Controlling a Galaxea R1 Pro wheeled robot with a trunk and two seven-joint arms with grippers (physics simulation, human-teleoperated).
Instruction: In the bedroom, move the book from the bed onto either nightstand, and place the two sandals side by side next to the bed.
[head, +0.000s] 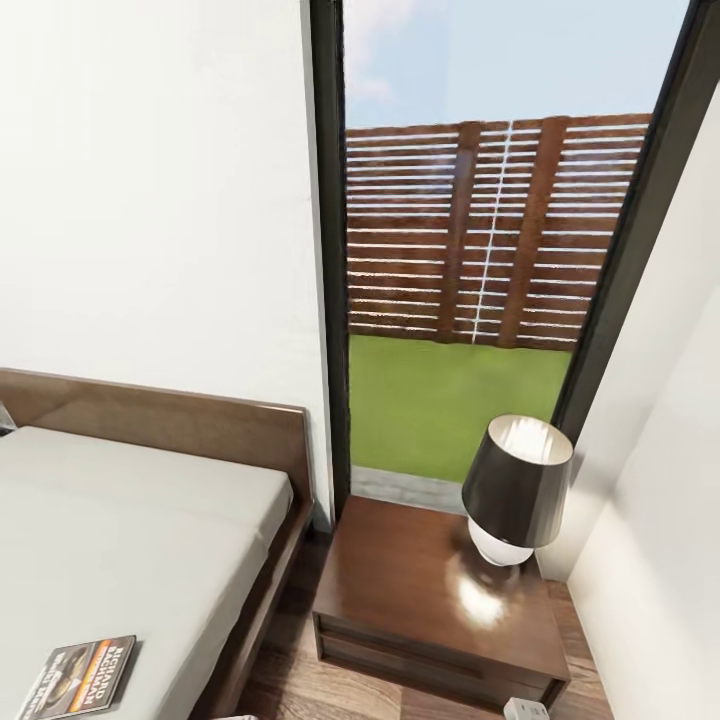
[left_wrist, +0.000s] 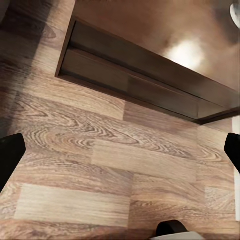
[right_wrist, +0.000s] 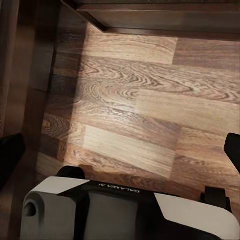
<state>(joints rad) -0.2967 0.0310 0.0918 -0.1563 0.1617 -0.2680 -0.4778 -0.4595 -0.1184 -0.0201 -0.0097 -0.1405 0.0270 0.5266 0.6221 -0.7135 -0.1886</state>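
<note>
Lying on bed (head: 150, 520) — book (head: 78, 677)

Off-white mattress (head: 120, 520); glossy red-brown nightstand (head: 400, 590); black-shaded lamp (head: 515, 485); grey-orange book (head: 80, 675), cover picture unclear.

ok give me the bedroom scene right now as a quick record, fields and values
book: on the bed, flat by the mattress's near edge
nightstand: beside the bed, in front of the window, glossy top
lamp: dark shade, white base, on the nightstand's right part
window: tall, dark frame, fence and grass outside
left tool: open over the wood floor, holding nothing
right tool: open over the floor, holding nothing
</note>
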